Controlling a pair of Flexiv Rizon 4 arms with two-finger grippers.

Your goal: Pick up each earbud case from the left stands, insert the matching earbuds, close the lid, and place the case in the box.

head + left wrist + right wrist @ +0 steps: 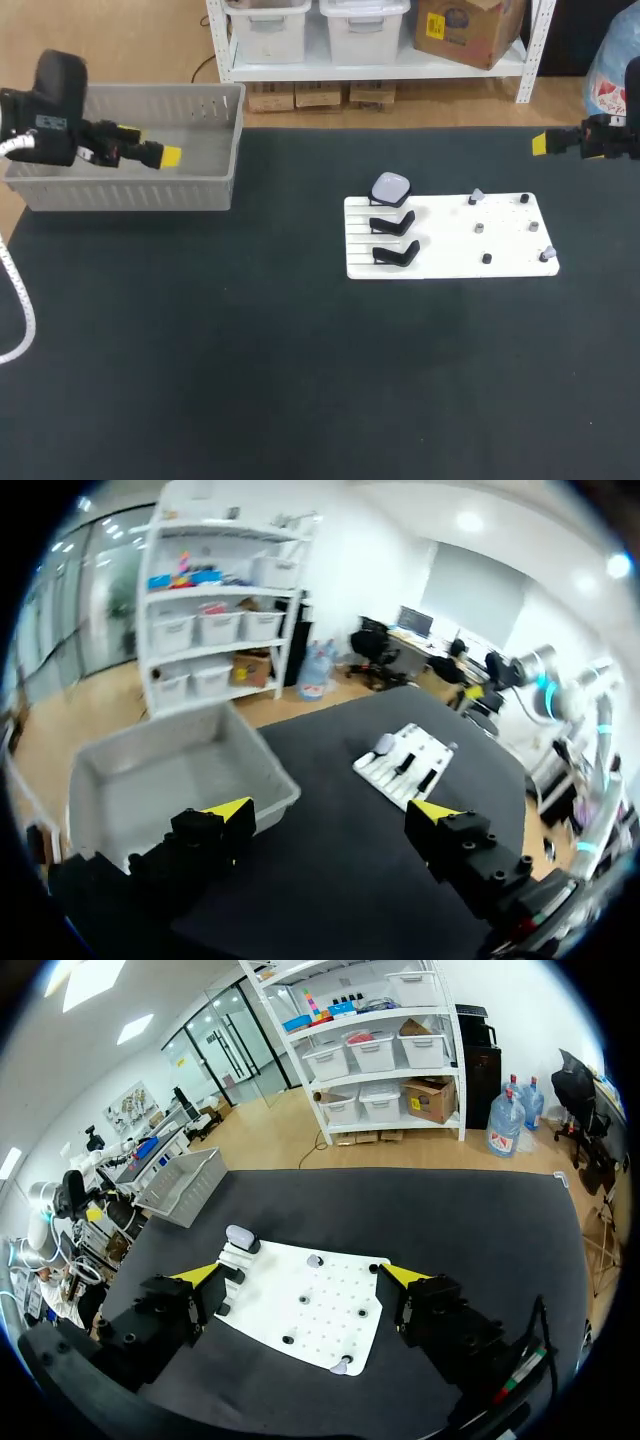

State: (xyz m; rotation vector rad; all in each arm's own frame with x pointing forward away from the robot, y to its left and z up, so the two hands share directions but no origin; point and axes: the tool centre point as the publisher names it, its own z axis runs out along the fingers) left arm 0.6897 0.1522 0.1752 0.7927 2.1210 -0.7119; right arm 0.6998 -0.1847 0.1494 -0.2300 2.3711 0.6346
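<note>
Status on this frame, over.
Left pincer open, empty, over bin. Right pincer open, empty, beyond board. One case on board. Nothing in the way.

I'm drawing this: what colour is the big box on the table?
Light grey. The box shows best in the head view.

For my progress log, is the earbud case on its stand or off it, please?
On its stand: the earbud case rests atop the rearmost black stand on the white board.

The head view's edge cuts off the right arm [606, 140] (one yellow tip [540, 144] shows); the small pieces [478, 197] on the board [510, 250] cannot be identified.
</note>
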